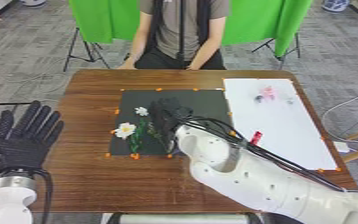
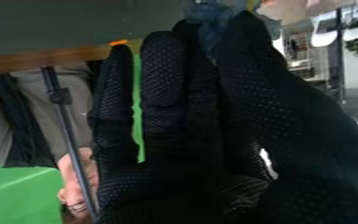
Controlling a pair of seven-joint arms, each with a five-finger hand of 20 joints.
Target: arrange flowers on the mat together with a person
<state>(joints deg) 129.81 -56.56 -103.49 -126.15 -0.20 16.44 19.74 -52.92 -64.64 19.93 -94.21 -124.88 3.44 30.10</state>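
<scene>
Black-gloved, the right hand (image 1: 164,120) hangs over the mat (image 1: 213,101), seemingly pinching something bluish (image 2: 208,19).

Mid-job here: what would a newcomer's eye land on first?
Probably the bright green cloth hanging beyond the far edge of the table. Next, the larger white flower, standing out at the left side of the dark mat, with the black-gloved right hand over the mat to its right.

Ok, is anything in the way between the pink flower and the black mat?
Nothing visible stands between the pink flower and the mat. The robot's right hand is over the middle of the mat, though.
</scene>
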